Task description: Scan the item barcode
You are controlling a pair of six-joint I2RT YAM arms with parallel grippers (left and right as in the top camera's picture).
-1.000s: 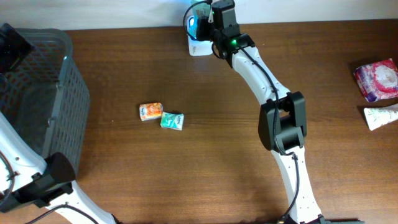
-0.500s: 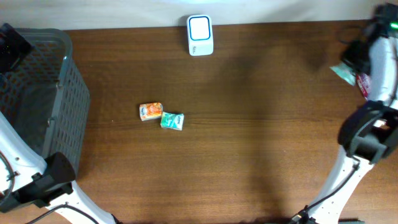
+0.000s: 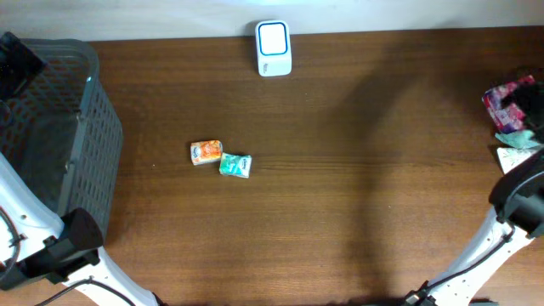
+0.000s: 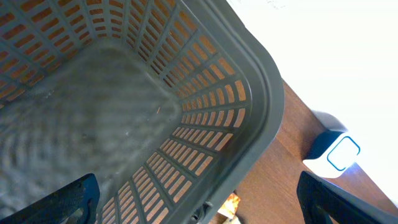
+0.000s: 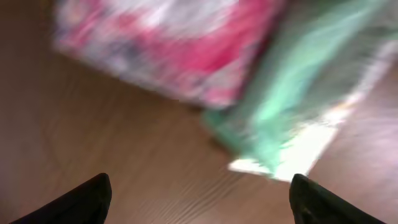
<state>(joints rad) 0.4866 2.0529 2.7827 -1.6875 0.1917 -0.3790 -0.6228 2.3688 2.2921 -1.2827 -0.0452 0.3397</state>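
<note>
A brown wooden table [image 3: 340, 170] ran the width of the overhead view, with a pale wall behind its far edge. At the far left stood a grey slatted basket [image 3: 51, 136], and the left gripper [image 4: 205, 200] hung over its open top with its fingers spread wide and nothing between them. Right of the basket, toward the middle of the table, an orange packet [image 3: 206, 152] and a green packet [image 3: 235, 165] lay touching corner to corner, well apart from everything else. The scanner [image 3: 273, 48], white with a blue-edged window, sat at the far edge, near the centre and with bare wood all around it. At the far right edge a pink pack [image 3: 501, 95] lay on the wood, with a teal pack [image 3: 512, 136] just beside it and a white pack [image 3: 514, 159] nearer the camera. The right gripper [image 5: 202, 200] was above this group, its fingers parted wide and gripping nothing; its wrist view, heavily blurred, showed the pink and teal packs side by side on the table ahead of the fingertips.
</note>
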